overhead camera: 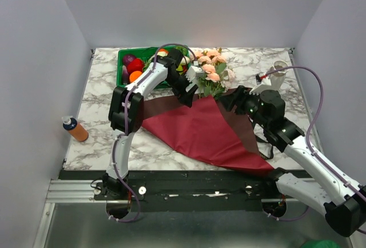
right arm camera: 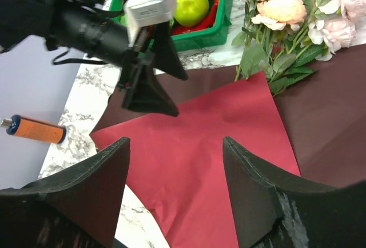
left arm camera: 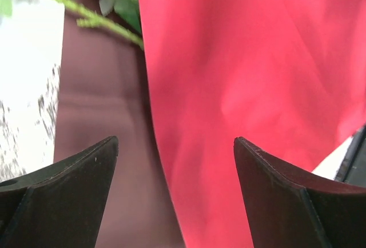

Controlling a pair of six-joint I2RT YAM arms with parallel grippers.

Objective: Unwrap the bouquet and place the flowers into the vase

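The bouquet lies partly wrapped on the marble table: a dark red flap of its paper is folded over the stems. The peach-pink flowers (overhead camera: 210, 70) with green leaves rest at the paper's far edge. My left gripper (overhead camera: 187, 95) hangs open just over the paper near the stems, nothing between its fingers. In the left wrist view the red sheet (left arm camera: 251, 76) and a green stem (left arm camera: 106, 24) show beyond the left gripper (left arm camera: 176, 140). My right gripper (overhead camera: 229, 98) is open to the right of the flowers. The right wrist view shows the right gripper (right arm camera: 175, 140) empty above the paper (right arm camera: 211, 145), with the flowers (right arm camera: 283, 9) top right. The off-white vase (overhead camera: 279, 66) stands at the back right.
A green tray (overhead camera: 127, 60) of vegetables sits at the back left, close behind the left arm. An orange bottle (overhead camera: 75, 129) lies near the table's left edge. Grey walls close in the table on three sides.
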